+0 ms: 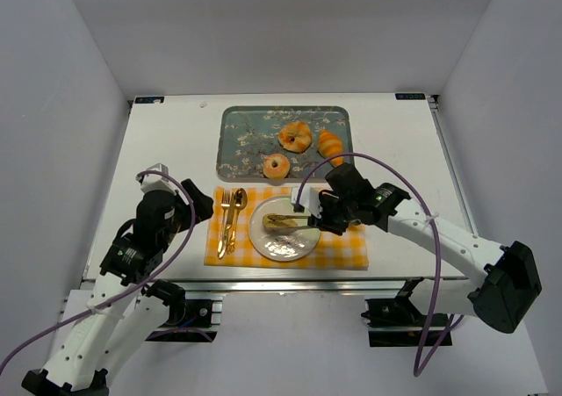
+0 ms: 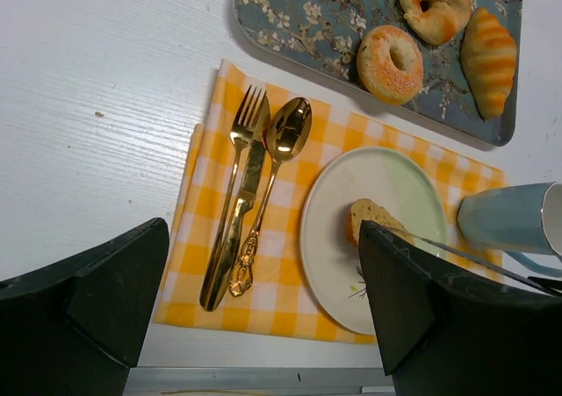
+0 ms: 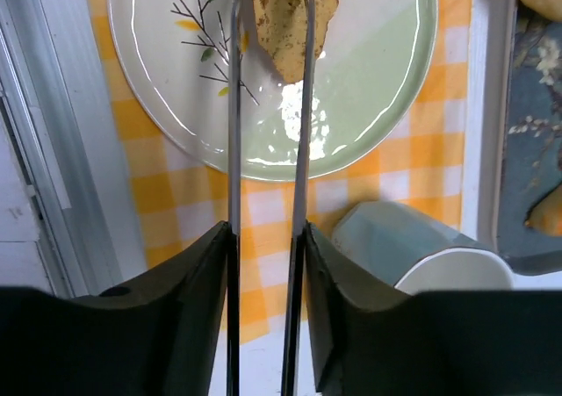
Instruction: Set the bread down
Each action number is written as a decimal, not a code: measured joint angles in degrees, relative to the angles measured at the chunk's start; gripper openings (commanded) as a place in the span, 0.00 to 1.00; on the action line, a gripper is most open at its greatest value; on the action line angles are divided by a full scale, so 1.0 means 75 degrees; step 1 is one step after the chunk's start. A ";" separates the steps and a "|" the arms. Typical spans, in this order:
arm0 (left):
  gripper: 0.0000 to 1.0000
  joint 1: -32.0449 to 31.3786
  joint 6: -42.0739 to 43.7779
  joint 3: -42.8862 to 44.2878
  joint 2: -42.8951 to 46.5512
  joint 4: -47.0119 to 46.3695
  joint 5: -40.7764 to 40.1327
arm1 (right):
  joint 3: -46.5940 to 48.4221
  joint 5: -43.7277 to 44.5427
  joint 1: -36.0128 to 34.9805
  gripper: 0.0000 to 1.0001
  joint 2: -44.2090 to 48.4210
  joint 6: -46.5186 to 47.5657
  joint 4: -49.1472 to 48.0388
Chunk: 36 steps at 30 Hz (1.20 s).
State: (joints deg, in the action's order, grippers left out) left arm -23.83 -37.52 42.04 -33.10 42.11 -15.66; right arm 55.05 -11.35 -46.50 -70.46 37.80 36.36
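Note:
A slice of bread (image 3: 281, 18) lies on the pale green plate (image 3: 369, 106), also visible from above as bread (image 1: 283, 222) and in the left wrist view as bread (image 2: 373, 216). My right gripper (image 3: 268, 229) is shut on metal tongs (image 3: 234, 106), one arm against each finger. The tong arms stand apart and flank the bread; their tips run off the top edge. My right gripper (image 1: 320, 213) hovers at the plate's right edge. My left gripper (image 2: 263, 229) is open and holds nothing, just off the placemat's left edge.
A gold fork, knife and spoon (image 2: 255, 185) lie on the yellow checked placemat (image 2: 290, 282) left of the plate. A blue cup (image 2: 509, 219) stands right of the plate. A patterned tray (image 1: 241, 141) behind holds a doughnut (image 1: 277, 165), a bagel (image 1: 295, 136) and a croissant (image 1: 330, 146).

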 measured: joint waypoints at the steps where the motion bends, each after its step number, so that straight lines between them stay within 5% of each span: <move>1: 0.98 0.0000 0.0003 0.0006 -0.0032 -0.0032 0.0003 | 0.0000 -0.0003 0.0003 0.49 0.0017 0.0015 -0.0026; 6: 0.98 0.0000 0.0015 0.0012 -0.0122 -0.0076 0.0003 | 0.0152 -0.0128 0.0093 0.56 0.0085 0.0012 -0.0012; 17: 0.98 0.0000 0.0026 0.0012 -0.0111 -0.0076 0.0006 | 0.1055 -0.0332 0.0600 0.50 -0.0032 -0.0210 -0.0239; 36: 0.98 0.0000 0.0017 0.0009 0.0050 -0.0224 0.0064 | 0.1996 0.0734 0.1303 0.48 -0.2570 0.0705 -0.1644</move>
State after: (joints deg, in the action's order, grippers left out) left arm -23.83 -37.39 42.11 -32.73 40.42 -15.18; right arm 70.02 -5.85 -36.73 -89.73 43.09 24.03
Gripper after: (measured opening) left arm 0.976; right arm 0.471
